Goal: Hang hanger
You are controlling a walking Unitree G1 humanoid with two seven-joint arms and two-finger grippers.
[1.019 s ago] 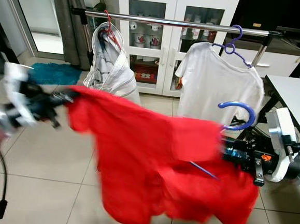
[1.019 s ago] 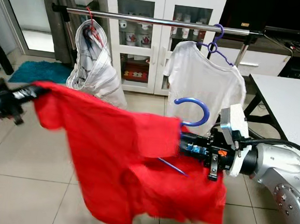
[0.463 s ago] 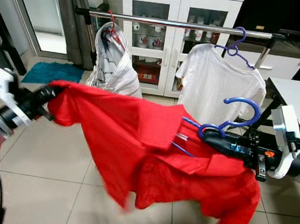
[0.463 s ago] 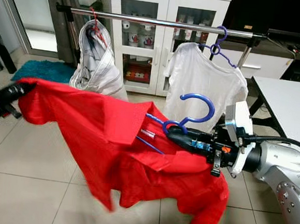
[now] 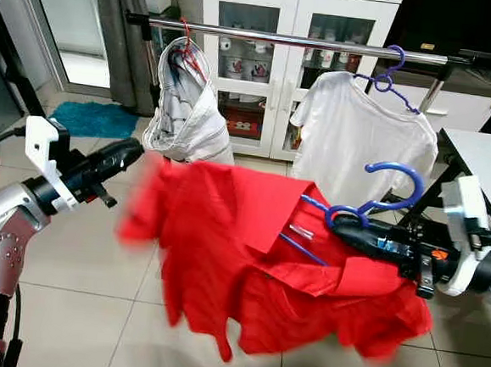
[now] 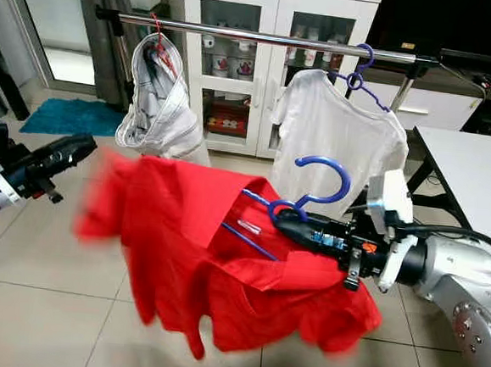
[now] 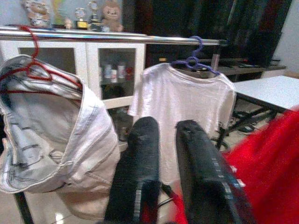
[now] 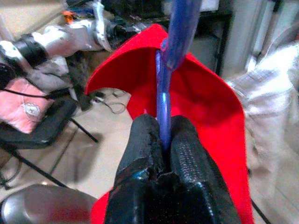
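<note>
- While the far side of the room is spanned by the clothes rail (image 5: 324, 43), which runs left to right in front of a white glass-door cabinet (image 5: 272, 66), there's open bar between the two garments on it, and that looks like the target.
- Over on the left of the rail, a pale striped garment (image 5: 187, 115) bunches on a red hanger; to the right, a white T-shirt (image 5: 364, 138) hangs flat on a purple one.
- At the right edge sits a white tabletop (image 5: 486, 156), close beside the working arm.
- Centre stage and nearer us, the red shirt (image 5: 256, 261) droops in mid-air below rail height, its left edge blurred and swinging free, nothing holding that side.
- Poking out of the collar is the blue hanger (image 5: 380, 198), hook up and curving left, well below and nearer than the rail, so not hung yet.
- On the right, the right gripper (image 5: 352, 233) has its jaws clamped tight on the hanger's neck just under the hook, as the right wrist view shows; that grip carries the whole shirt and leaves the hook free for the bar.
- On the left, the left gripper (image 5: 120, 157) points toward the shirt, apart from the cloth, jaws narrow with a slim gap and nothing between them.
</note>
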